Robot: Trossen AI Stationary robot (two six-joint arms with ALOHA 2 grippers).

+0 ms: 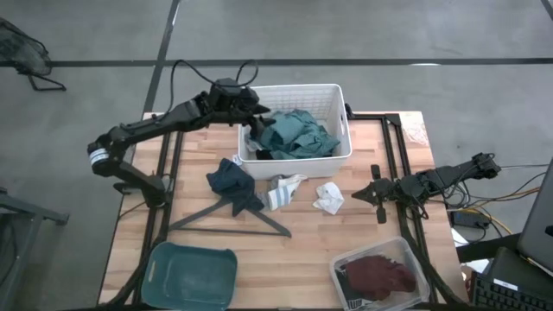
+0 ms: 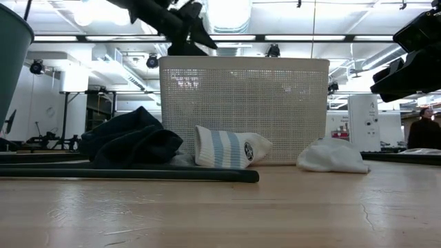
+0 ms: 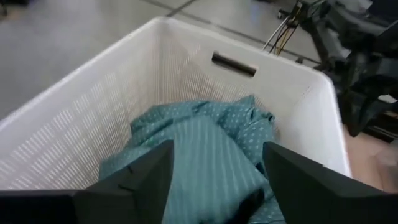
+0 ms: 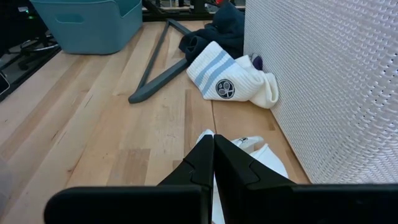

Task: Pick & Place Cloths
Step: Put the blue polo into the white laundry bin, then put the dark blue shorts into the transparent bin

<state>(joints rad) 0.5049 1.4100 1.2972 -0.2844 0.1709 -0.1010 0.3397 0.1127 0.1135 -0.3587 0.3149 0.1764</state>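
I can read no words or numbers anywhere from here. The one mark I can make out is a round dark emblem on the striped sock [image 4: 231,79], which lies beside the basket [image 4: 323,87] near the middle of the surface [image 4: 93,124]; it looks like crossed rackets, and any lettering on it is too small to tell.

Overhead and table-level views share the white basket [image 1: 294,121]; wrist cameras look close.
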